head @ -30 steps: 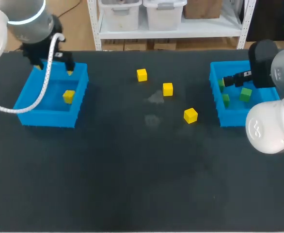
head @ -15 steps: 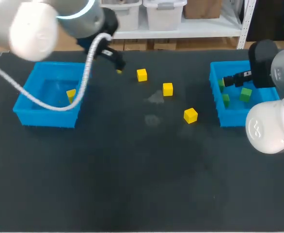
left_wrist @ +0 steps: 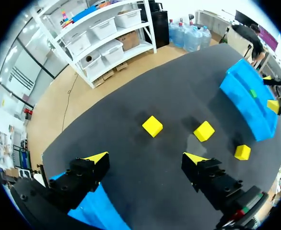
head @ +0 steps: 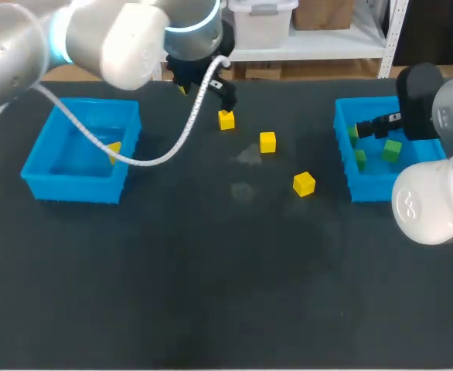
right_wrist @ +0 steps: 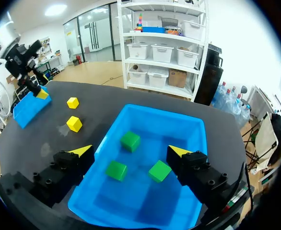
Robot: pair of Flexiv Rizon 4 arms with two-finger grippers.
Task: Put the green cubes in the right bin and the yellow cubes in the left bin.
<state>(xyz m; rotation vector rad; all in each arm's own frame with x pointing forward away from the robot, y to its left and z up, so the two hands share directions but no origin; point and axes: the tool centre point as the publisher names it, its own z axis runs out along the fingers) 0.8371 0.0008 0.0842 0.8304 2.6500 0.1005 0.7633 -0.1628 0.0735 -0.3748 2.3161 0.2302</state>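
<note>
Three yellow cubes lie on the black table: one at the back (head: 226, 119), one in the middle (head: 267, 141) and one nearer (head: 304, 184). My left gripper (head: 206, 99) hangs open just behind the back cube (left_wrist: 152, 126), which lies ahead of its empty fingers (left_wrist: 145, 158). A fourth yellow cube (head: 114, 151) lies in the left blue bin (head: 37, 166), partly behind the arm's cable. My right gripper (right_wrist: 130, 151) stands open and empty over the right blue bin (head: 341, 147), which holds three green cubes (right_wrist: 130, 141) (right_wrist: 116, 170) (right_wrist: 159, 170).
The left arm's white cable (head: 145, 158) loops over the left bin's right side. Bare black tabletop (head: 226, 294) fills the whole near half.
My left arm has swung right from over the left bin to the back middle, just behind the rear yellow cube. My right arm has not moved.
</note>
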